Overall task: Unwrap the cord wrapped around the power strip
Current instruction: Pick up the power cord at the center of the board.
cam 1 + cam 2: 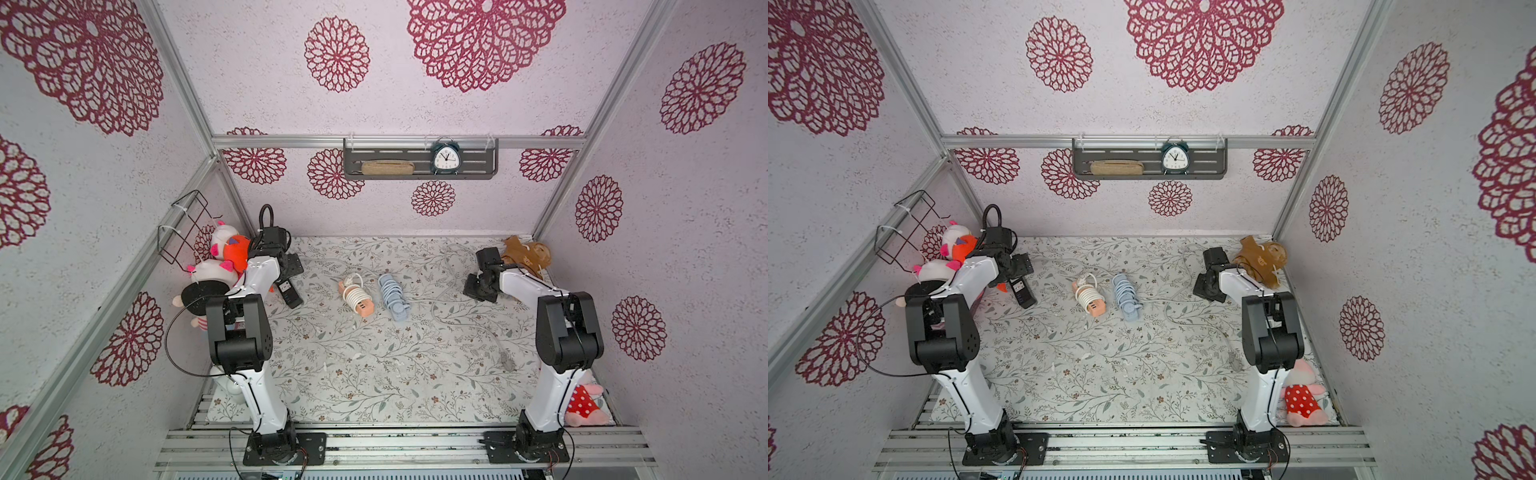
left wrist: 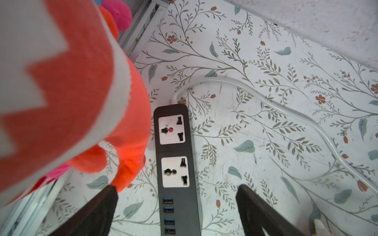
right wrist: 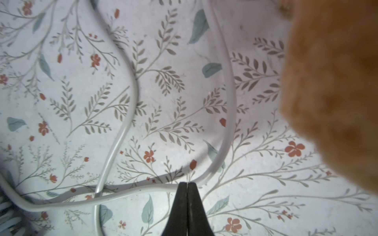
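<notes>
In the left wrist view the orange plush toy (image 2: 67,92) is blurred, cut by the edge and hides part of the table (image 2: 266,153), while the black power strip (image 2: 176,163) is cut off at its USB end and its white cord (image 2: 216,78) runs out of the picture. In the right wrist view the brown plush toy (image 3: 337,81) is only a blurred mass cut by the edge, and the right gripper (image 3: 187,183) shows just its tips, which cover the cord there, so contact cannot be told.
</notes>
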Controlling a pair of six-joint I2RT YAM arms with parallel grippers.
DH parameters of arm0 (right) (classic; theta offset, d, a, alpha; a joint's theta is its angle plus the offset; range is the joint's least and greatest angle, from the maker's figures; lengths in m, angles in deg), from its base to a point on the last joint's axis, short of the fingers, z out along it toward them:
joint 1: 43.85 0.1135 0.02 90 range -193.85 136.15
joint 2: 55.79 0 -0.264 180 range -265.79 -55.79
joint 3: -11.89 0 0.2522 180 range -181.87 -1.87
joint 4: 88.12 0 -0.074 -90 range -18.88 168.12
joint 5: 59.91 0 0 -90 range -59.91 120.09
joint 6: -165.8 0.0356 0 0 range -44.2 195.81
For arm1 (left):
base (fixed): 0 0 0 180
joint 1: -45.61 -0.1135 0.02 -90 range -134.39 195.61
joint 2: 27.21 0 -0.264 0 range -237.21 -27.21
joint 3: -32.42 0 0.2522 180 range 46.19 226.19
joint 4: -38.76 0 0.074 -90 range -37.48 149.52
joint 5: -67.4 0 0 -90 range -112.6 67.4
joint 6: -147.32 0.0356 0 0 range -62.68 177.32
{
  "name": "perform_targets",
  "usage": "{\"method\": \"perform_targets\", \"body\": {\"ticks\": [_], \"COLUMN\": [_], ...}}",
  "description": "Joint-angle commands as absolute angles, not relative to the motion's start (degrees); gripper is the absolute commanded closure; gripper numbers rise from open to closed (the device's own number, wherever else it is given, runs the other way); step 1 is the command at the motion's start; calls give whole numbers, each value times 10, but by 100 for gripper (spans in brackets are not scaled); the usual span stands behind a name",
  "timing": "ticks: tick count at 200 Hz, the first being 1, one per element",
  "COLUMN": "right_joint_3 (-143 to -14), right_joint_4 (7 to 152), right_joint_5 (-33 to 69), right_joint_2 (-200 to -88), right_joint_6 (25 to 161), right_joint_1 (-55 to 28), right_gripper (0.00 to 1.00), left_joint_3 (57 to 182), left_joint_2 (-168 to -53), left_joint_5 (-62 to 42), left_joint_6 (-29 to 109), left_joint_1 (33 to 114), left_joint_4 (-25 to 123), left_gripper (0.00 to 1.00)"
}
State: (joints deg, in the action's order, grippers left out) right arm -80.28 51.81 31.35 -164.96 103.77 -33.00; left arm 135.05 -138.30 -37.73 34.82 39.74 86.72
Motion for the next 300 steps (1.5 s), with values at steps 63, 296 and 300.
{"method": "perform_targets", "body": {"ticks": [63, 296, 300], "right_joint_3": [-780, -886, -892], "right_joint_4": [474, 489, 489], "right_joint_5": [367, 304, 298], "right_joint_2": [-1623, -1657, -1656], "right_joint_6": [1030, 1013, 1013], "right_joint_1": [-337, -333, -330], "right_gripper": [52, 93, 93], "left_joint_3": [1381, 1469, 1468], "left_joint_2": [-1360, -1365, -1365], "left_joint_5": [-357, -168, -165], "left_joint_6": [420, 539, 541], "left_joint_1": [473, 679, 681], "left_joint_4": [913, 905, 903], "left_gripper": [5, 24, 24]}}
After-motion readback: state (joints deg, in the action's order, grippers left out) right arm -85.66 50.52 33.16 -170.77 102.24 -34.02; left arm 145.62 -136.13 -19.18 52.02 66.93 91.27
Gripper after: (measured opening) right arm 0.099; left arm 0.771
